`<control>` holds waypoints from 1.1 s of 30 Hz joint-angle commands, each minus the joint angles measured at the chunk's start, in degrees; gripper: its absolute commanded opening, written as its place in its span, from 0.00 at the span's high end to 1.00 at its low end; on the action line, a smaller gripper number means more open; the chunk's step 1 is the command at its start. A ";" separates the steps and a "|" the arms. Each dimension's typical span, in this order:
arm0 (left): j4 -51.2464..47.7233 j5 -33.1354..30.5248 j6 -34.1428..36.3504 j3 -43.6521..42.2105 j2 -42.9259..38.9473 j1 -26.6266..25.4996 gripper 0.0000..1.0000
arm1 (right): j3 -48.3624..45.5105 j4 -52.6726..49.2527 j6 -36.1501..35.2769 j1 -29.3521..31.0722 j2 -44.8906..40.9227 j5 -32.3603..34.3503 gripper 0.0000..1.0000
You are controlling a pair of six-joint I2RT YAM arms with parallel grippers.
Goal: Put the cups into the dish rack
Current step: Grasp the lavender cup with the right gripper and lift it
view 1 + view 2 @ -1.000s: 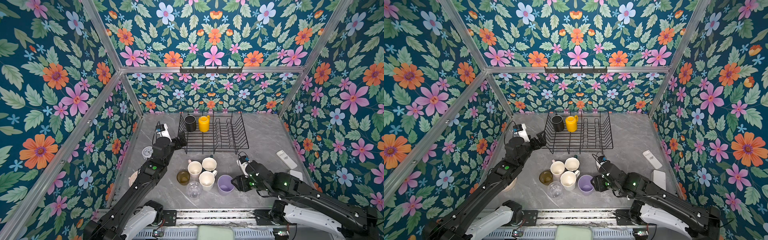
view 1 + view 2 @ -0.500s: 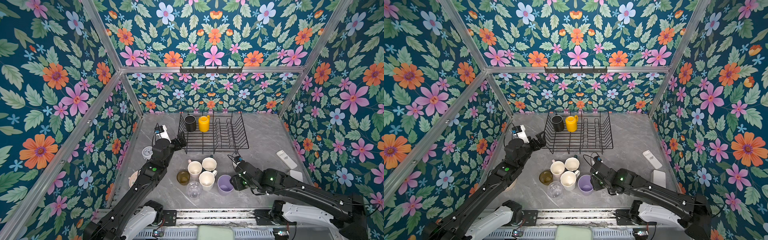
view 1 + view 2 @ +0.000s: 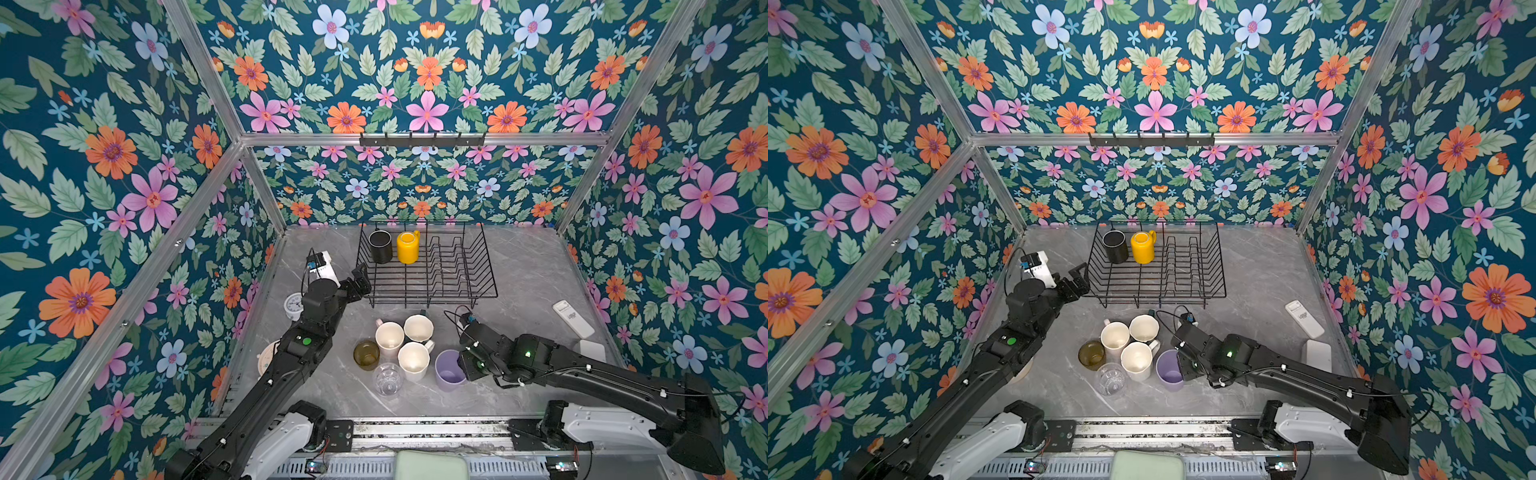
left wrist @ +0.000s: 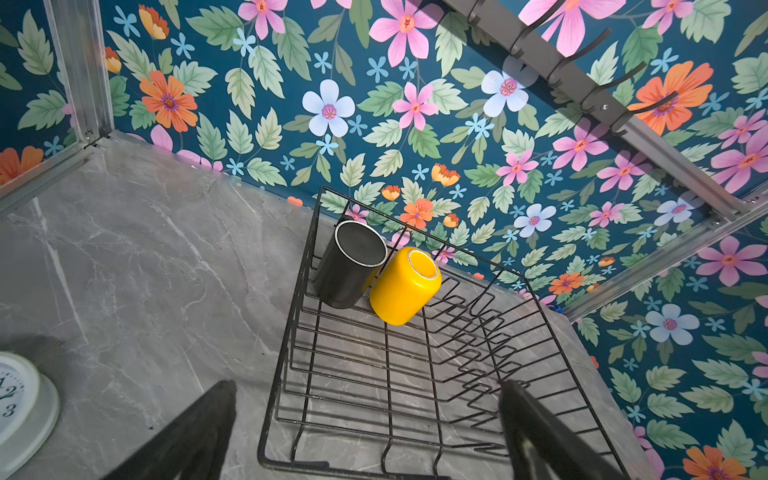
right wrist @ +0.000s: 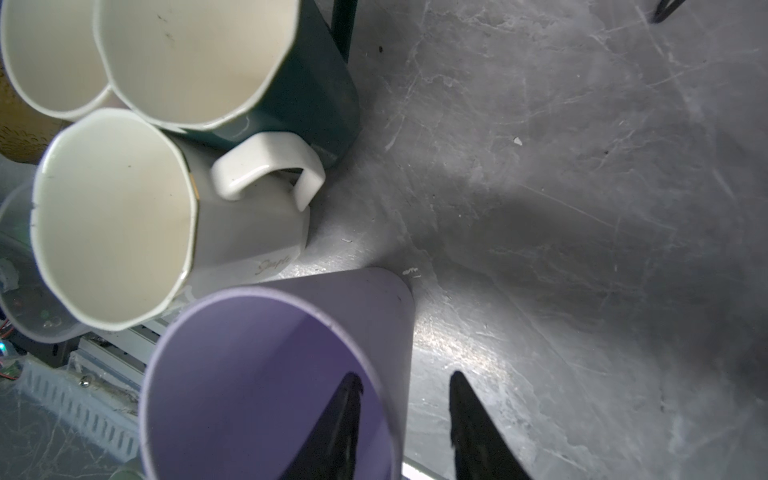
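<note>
Cups (image 3: pixel 389 336) are split between rack and bench, with the job about a quarter done. Two sit inside the dish rack (image 3: pixel 428 296), which stands at the back of the grey marble bench (image 3: pixel 528 266). They are a black mug (image 3: pixel 380 246) and a yellow mug (image 3: pixel 408 248), side by side in the rack's far left corner, the yellow one base up.

Six wait in a tight cluster on the bench just in front of the rack. They are a pale pink mug, a dark green mug (image 3: pixel 418 328), a white mug (image 3: pixel 413 359), an amber glass (image 3: pixel 366 354), a clear glass (image 3: pixel 387 378) and a lilac tumbler (image 3: pixel 449 372). All six stand mouth up.

The right pincer (image 5: pixel 403 378) is at the lilac tumbler, on the cluster's right edge. It straddles the rim, one finger inside the cup and one outside. The jaws are partly spread. Bare bench shows between the outer finger and the cup wall, so the wall does not look pinched yet. Whether the inner finger touches the wall cannot be told. This looks like the start of a grasp on the tumbler.

The left pincer (image 4: pixel 365 386) hangs over the rack's near left corner. Its fingers are spread wide and hold nothing.

A small round clock (image 3: pixel 294 302) and a white remote (image 3: pixel 572 318) also lie on the bench.
</note>
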 commanded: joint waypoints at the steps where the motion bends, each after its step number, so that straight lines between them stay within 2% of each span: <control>1: 0.80 0.10 -0.13 0.04 -0.29 0.19 0.00 | 0.21 0.15 -0.12 0.04 0.36 1.60 0.65; 9: 0.45 0.00 -0.13 -0.04 -0.68 0.23 0.00 | 0.04 -0.98 -0.10 0.08 0.60 1.87 0.85; 12: 0.40 -0.04 -0.30 -0.03 -0.65 0.34 0.00 | -0.16 -1.71 -0.04 0.11 -0.31 2.30 0.89; 15: 0.45 0.08 -0.51 -0.03 -0.60 0.36 0.00 | -0.14 -3.18 -0.10 0.09 -1.70 3.62 1.00; 26: 2.37 2.39 -0.09 -0.45 -0.09 0.45 0.00 | -0.80 -6.59 1.13 -0.75 -13.15 6.94 1.00; 28: 3.53 3.41 0.26 -0.97 0.09 0.42 0.00 | -1.09 -6.62 0.59 -2.72 -15.68 6.61 1.00; 33: 7.10 9.36 1.41 -1.90 0.41 0.49 0.00 | -2.55 -3.45 -1.89 -11.95 -23.05 -0.54 1.00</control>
